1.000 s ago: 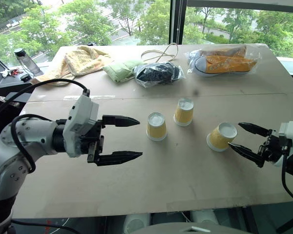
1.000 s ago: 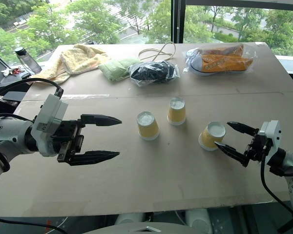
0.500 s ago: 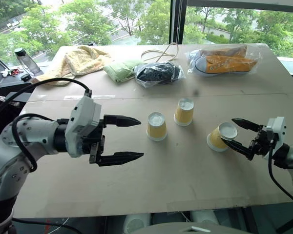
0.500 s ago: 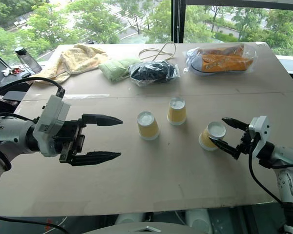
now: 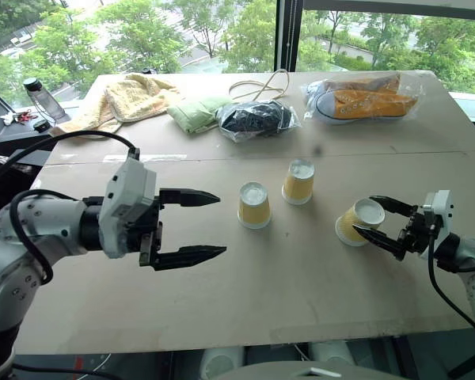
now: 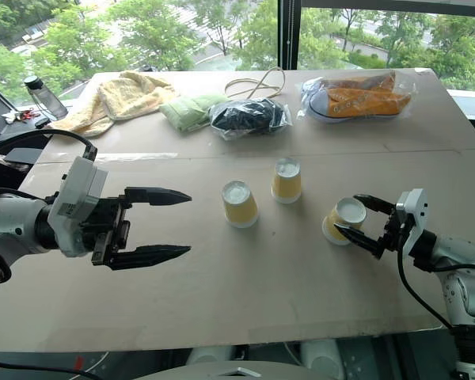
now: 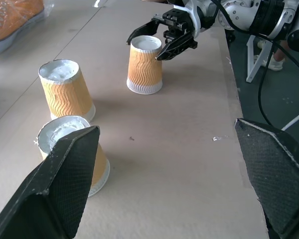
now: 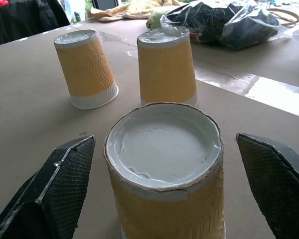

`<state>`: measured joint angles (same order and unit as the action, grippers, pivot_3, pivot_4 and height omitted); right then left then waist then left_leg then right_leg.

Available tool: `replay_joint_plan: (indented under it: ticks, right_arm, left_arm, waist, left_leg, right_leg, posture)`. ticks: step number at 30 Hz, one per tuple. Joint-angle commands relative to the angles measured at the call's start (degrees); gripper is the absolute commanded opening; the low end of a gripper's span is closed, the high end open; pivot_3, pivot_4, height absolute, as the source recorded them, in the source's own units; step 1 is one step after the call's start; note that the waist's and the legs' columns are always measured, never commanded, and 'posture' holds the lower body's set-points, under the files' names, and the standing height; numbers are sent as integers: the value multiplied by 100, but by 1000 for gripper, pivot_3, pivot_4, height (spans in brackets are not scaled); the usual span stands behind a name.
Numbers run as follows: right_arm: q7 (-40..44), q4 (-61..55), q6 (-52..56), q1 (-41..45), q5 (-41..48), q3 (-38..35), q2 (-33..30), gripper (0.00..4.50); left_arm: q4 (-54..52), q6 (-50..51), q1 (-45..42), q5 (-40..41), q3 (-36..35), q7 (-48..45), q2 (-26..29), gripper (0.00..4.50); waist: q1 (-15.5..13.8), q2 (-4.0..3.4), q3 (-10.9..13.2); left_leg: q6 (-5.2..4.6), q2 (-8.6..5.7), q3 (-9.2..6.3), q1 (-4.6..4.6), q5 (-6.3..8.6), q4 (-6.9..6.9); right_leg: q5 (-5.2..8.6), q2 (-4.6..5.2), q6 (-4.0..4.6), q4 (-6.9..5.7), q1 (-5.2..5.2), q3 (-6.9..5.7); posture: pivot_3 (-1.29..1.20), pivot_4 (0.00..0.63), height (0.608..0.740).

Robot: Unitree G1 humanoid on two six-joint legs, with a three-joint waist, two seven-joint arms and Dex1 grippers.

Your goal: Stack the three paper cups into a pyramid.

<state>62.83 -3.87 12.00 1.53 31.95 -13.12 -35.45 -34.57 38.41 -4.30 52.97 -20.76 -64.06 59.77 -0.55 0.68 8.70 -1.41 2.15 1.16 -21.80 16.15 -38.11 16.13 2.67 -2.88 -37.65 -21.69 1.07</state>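
bagged orange shoes [image 5: 362, 98], yellow towel [image 5: 131, 96] — water bottle [image 5: 39, 96]

Head views look down over the table [image 5: 301, 277]; both wrist views sit low, sharing the three paper cups [image 8: 164, 164].

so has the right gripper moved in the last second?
Yes. The right gripper has closed in leftward on the rightmost cup, jaws now either side of it; the cup itself hasn't shifted on the table.

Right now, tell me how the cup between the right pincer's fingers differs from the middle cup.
The right cup sits between the open right pincer; the middle cup stands free. The right cup is nearer the table's right edge; the middle cup stands close beside the left cup. Both stand upside down, orange with white bases.
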Motion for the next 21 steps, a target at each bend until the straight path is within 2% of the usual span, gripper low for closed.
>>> replay_joint_plan:
  ticks: [1,3,4,12,21]
  right_arm:
    - [69,-41,-86,107,42,-9,-25,3342]
    - [85,-11,-110,135,35,6,-23,2412]
    - [101,14,-169,150,6,17,-25,2120]
    - [221,356,-175,696,-49,245,34,2115]
    - [288,635,68,1962,-313,1318,711,2115]
  left_arm:
    - [-64,-84,31,-43,-223,-39,73,4500]
    - [-62,-88,47,-49,-228,-31,59,4500]
    - [-55,-78,58,-45,-236,-31,54,4500]
    - [49,-83,402,-136,-409,-113,31,4500]
    - [141,-405,1049,-492,-692,-151,-204,4500]
  waist:
    - [1,0,0]
    - [1,0,0]
    - [1,0,0]
    - [25,-1,1]
    - [135,-1,6]
  left_leg:
    - [0,0,0,0,0,0]
    - [0,0,0,1,0,0]
    - [0,0,0,1,0,0]
    - [0,0,2,2,0,0]
    - [0,4,2,-3,0,5]
  right_leg:
    - [0,0,0,0,0,0]
    - [0,0,0,-1,0,0]
    - [0,0,0,-1,0,0]
    - [0,0,0,-2,0,1]
    - [0,1,0,-3,-10,0]
  posture:
    - [0,150,740]
    - [0,150,740]
    - [0,150,740]
    - [0,150,740]
    - [0,150,740]
